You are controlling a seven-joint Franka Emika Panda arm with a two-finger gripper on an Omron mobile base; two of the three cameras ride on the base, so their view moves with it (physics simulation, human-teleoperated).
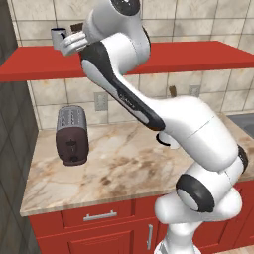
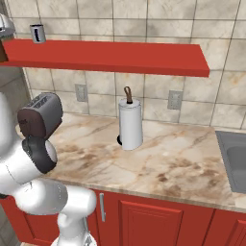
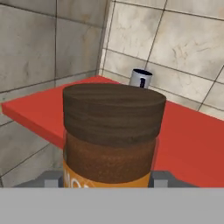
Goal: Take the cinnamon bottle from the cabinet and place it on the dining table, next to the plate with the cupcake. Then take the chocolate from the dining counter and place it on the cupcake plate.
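**Pincer closed on the cinnamon bottle at the shelf**

Pincer [image 3: 107, 178] status: I read it as clamped on the cinnamon bottle [image 3: 111, 135], with a grey finger [image 3: 162, 177] pressed against each side of the body just below the dark cap. That low, two-sided hold keeps the bottle upright and leaves the cap clear (a grip on the cap alone would risk tipping).

Location of the bottle: at the left end of the red cabinet [image 1: 198, 55] shelf board, close in front of the hand camera. I cannot tell whether its base rests on the board or hangs just clear of it. A small white-and-blue mug [image 3: 141, 78] stands behind it near the tiled wall, apart from the bottle.

From the left base camera I see the arm stretched up and leftward to shelf height, above the toaster [image 1: 72, 135] on the marble counter [image 1: 124, 173]. A paper towel roll [image 2: 130, 124] stands further along that counter.

Judged step: placing. My next move calls for a carry right along the shelf and a set-down on the board, away from the mug.
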